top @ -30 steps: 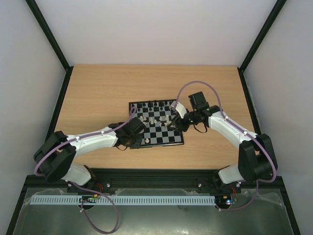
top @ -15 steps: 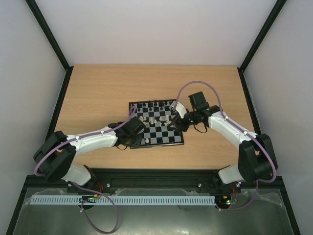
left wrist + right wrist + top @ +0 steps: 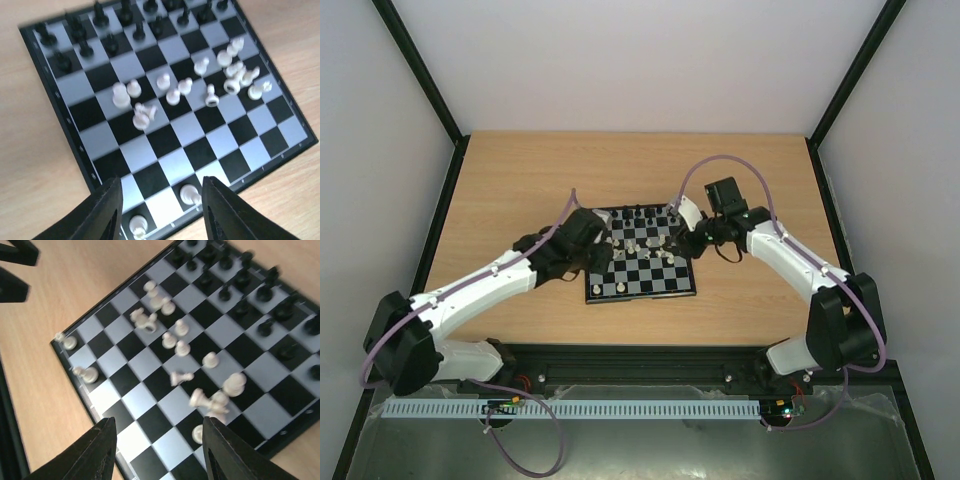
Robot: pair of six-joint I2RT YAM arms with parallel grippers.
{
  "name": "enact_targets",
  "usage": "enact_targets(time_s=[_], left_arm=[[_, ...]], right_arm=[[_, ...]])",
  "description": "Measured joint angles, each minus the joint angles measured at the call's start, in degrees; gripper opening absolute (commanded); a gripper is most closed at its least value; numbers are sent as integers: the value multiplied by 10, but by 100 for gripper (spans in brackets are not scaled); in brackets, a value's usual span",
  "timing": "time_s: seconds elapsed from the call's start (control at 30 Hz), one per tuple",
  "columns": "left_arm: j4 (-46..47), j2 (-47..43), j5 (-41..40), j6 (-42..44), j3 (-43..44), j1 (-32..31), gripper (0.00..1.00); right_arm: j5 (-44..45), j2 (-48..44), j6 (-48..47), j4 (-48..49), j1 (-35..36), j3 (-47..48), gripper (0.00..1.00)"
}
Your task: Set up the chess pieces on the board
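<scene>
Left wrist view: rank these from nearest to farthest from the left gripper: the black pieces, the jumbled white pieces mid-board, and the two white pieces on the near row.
1. Two white pieces, standing on the near row, just ahead of the left gripper.
2. Jumbled white pieces, mid-board, some tipped over.
3. Black pieces, on the far rows.

Around your workspace
You see a wooden table point(image 3: 520, 180), black posts point(image 3: 422, 75) at its far corners, white walls point(image 3: 640, 60) behind
</scene>
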Motion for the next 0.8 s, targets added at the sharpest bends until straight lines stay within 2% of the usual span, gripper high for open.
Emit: enact_targets(time_s=[0.13,0.5,0.8], left_arm=[[21,-17,6,37,13,30,57],[112,-3,18,111,10,102,60],[137,-5,32,117,-13,145,61]], right_arm=[[41,20,17,-6,0,50,49],[158,125,25,-46,18,129,50],[191,217,26,-80,35,187,42]])
